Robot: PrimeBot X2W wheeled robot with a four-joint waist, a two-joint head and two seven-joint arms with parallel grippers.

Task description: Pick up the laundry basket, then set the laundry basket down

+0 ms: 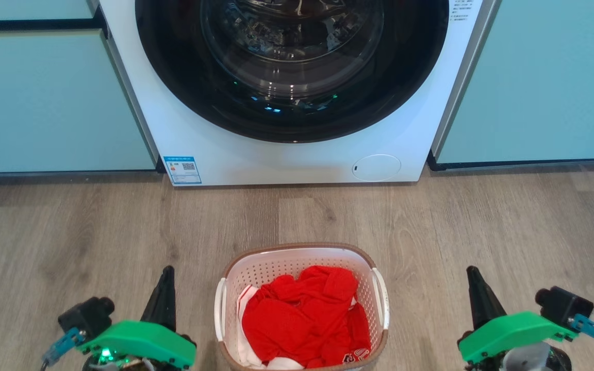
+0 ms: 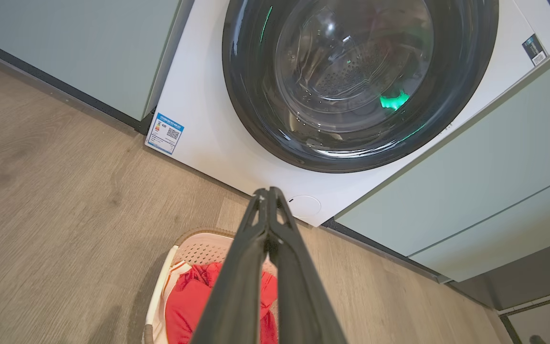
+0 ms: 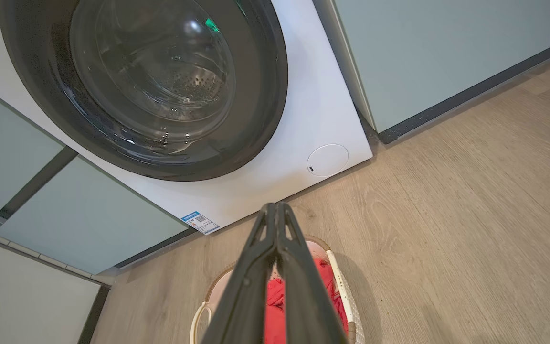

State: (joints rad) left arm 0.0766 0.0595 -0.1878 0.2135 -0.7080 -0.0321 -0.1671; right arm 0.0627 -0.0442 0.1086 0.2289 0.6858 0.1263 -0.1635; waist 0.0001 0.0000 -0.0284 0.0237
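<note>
1. Green-shelled, the left gripper (image 1: 167, 273) sits just left of the laundry basket (image 1: 297, 248), near it but not touching. Its two dark fingers are pressed together with nothing between them. If it goes for the white left handle (image 1: 219, 309) without parting first, I'd expect it only to shove the basket across the wood floor (image 1: 70, 232).
2. The basket stands on the floor between both arms, in front of the washing machine (image 1: 286, 165) and clear of it. Red clothing (image 1: 302, 314) is heaped up inside. A lopsided lift could tip some of it out, I reckon.
3. The right handle (image 1: 382, 304) looks thin and smooth. A hold on one side alone would likely let the basket swing or slip.
4. The right gripper (image 1: 471, 273) stands farther from the basket than the left one does, its fingers likewise closed on nothing. With that uneven reach, one side may arrive first and skew the basket.
5. Hard to make out, from the left:
   - In the left wrist view the gripper's own fingers cover much of the basket.
   - In the head view the basket's near end is cut off by the bottom edge, and I can't tell what the white cloth under the red is.
   - In the right wrist view the fingers again hide the basket's middle.
</note>
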